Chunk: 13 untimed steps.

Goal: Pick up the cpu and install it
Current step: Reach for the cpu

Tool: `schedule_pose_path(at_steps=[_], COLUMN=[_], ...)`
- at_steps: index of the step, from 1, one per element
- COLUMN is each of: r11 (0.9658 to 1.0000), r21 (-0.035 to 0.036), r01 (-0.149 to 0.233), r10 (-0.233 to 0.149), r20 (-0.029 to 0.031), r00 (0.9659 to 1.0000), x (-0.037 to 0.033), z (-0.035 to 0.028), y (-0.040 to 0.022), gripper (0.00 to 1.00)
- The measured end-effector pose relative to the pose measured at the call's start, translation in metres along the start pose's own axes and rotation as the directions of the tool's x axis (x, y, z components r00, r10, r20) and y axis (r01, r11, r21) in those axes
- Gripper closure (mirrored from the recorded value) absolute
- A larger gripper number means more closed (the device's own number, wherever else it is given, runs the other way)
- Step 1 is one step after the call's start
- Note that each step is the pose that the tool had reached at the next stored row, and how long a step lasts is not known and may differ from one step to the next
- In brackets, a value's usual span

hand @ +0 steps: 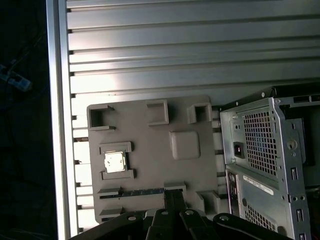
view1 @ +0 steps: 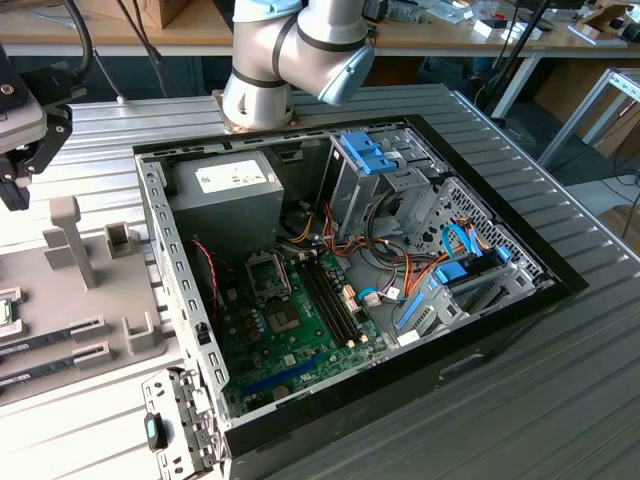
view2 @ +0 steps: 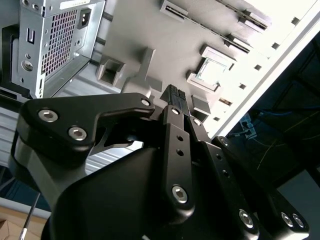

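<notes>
Hovers with jaws closed on nothing above the grey tray, apart from the cpu lying in its pocket.

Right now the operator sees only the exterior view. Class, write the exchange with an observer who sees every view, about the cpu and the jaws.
Operator: Is the cpu picked up yet?
Observer: No. In the first wrist view the cpu lies in its holder on the grey fixture plate.
Operator: How do the jaws stand?
Observer: In the second wrist view the gripper is apart from the cpu, jaws shut on nothing.
</notes>
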<state>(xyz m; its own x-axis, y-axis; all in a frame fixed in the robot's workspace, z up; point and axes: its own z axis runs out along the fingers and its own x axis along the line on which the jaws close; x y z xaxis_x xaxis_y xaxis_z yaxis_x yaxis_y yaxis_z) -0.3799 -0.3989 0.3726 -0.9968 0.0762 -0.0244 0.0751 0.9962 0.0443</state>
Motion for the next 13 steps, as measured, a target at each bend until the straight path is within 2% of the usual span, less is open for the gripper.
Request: schedule_pose_path(at_steps=[13], r11=[1.0000], r21=[0.0000], r01=[0.000], r10=[0.000], r20=[0.0000], r00=[1.0000], x=[0.0015], z=[0.0043], y=[-0.0003], gripper=[0.89])
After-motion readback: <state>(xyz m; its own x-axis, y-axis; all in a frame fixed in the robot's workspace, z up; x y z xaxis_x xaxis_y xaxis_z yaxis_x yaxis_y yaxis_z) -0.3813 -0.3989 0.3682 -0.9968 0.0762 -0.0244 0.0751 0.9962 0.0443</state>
